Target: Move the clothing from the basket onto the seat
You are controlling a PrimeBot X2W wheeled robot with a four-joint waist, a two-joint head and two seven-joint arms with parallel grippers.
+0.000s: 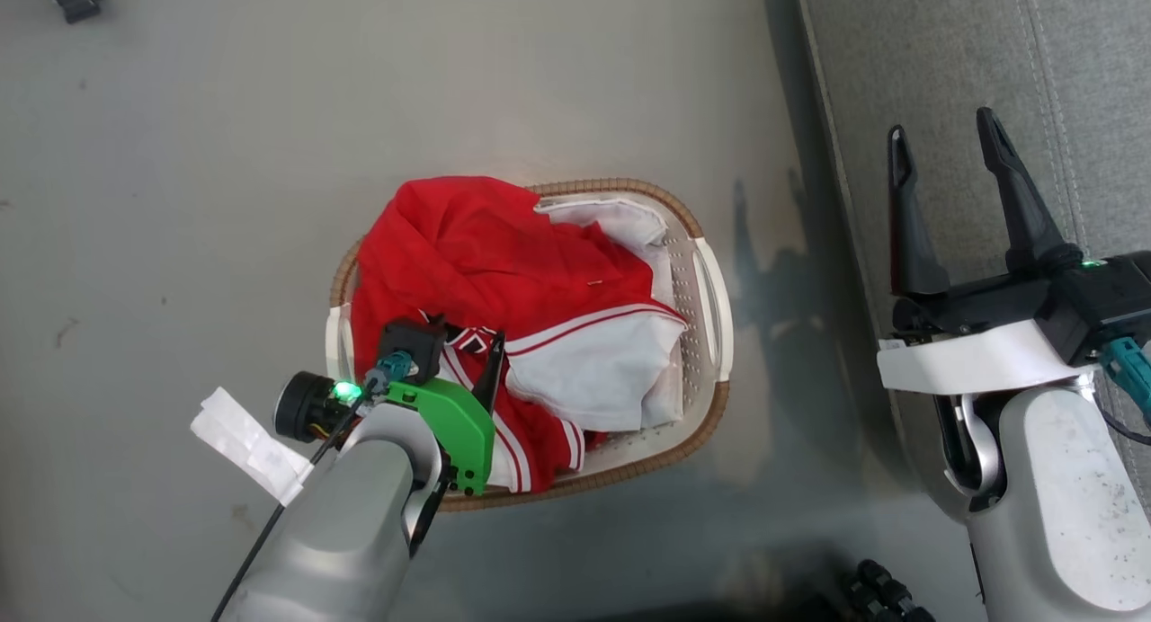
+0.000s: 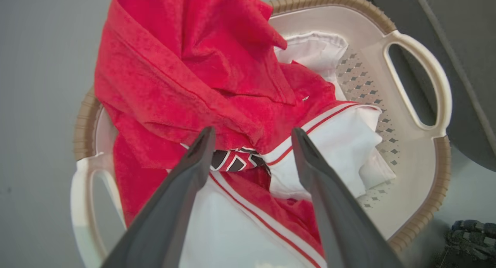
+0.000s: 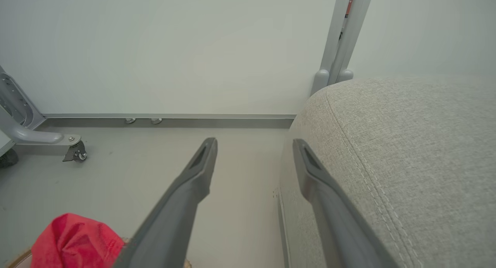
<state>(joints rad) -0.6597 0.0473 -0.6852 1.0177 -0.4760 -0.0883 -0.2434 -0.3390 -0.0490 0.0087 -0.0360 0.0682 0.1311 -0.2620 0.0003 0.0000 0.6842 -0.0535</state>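
Clothing (image 1: pixel 504 271) lay heaped in the one basket (image 1: pixel 712 334), a red-and-white bundle. It was crumpled so closely that I could not tell where one garment ended and the next began. A broad red fold rose over the basket's far rim. A white panel edged with thin red stripes sagged toward the right-hand handle. Red cloth with white stripes reached the near rim, and a single black-and-white emblem (image 2: pixel 232 161) showed in the middle of the heap. One plain white liner sheet (image 2: pixel 314 51) peeked out beneath, against the perforated wall.

The basket stood on the grey floor (image 1: pixel 180 155), near the one grey fabric seat (image 1: pixel 944 56) on the robot's right, with a strip of bare floor between them.

Two grippers were in view, each with two dark fingers. The left gripper (image 2: pixel 252 134) pointed down into the basket with its fingers spread apart and nothing between them. In the left wrist view the emblem sat directly between the two tips, red cloth under one tip and the white panel under the other. Whether the tips touched the fabric could not be told.

The right gripper (image 1: pixel 941 123) was released too — fingers wide and empty. It hung over the seat's front edge, well apart from the clothing. In the right wrist view one finger lay across the floor and the other across the cushion's rounded edge beside the stitched seam.
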